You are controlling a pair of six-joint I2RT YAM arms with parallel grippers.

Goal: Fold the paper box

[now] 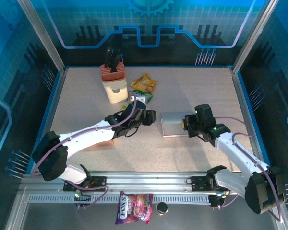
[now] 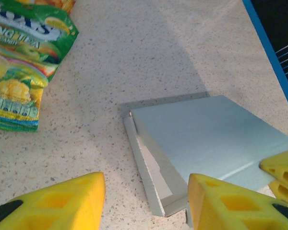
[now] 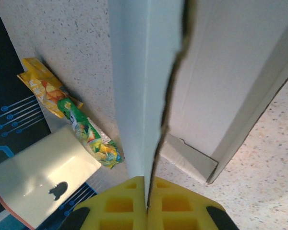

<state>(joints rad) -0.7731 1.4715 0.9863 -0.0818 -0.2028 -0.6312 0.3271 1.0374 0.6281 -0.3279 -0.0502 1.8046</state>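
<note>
The paper box lies on the table right of centre, a partly folded grey-white cardboard box with standing side walls and its lid held partly up. My right gripper is shut on its right side; in the right wrist view a thin panel runs up from between the closed yellow fingers. My left gripper is open just left of the box, yellow fingertips spread either side of the box's near-left corner without touching it.
A green and yellow candy bag and a cream knife block sit behind the left gripper. Another candy packet and a small dark cap lie in front of the arm rail. Glass walls ring the table.
</note>
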